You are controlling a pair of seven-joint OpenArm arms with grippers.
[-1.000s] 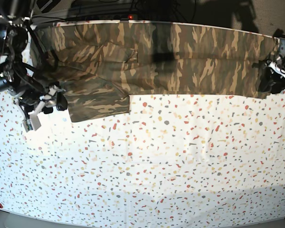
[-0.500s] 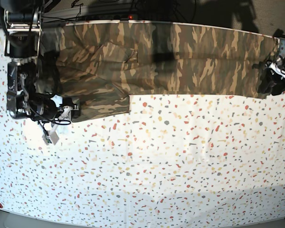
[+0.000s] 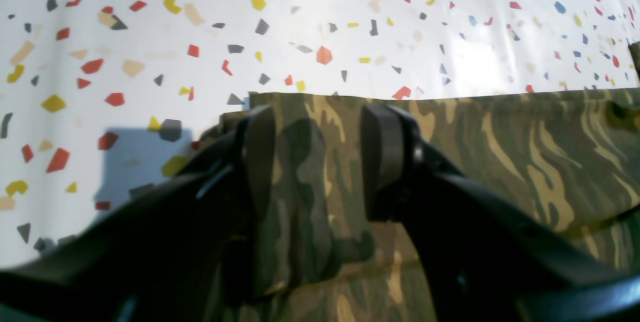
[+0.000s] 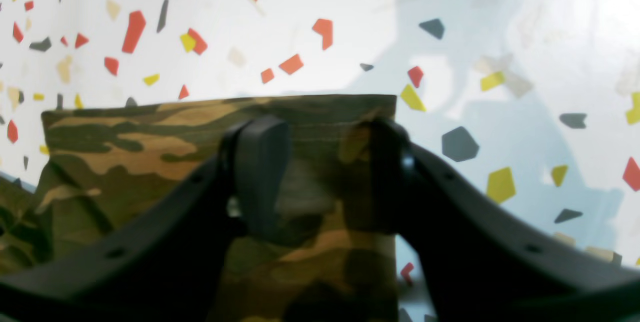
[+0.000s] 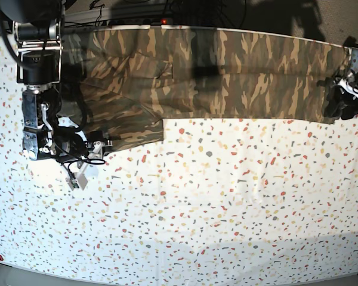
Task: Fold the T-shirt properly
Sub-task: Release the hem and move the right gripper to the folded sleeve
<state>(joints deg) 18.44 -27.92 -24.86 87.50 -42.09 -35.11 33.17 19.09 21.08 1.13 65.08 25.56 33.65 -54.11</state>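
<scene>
Now | T-shirt lies flat along the far edge of the speckled table | soft, light, limp, likely to sag: pinch hem corners | left gripper spread over hem | right gripper straddles sleeve corner, grip unclear

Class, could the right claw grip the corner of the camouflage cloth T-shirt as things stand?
Probably yes. The right claw hangs over the camouflage cloth T-shirt corner, one finger on each side of the cloth, jaws apart, and nothing else lies between them.
</scene>
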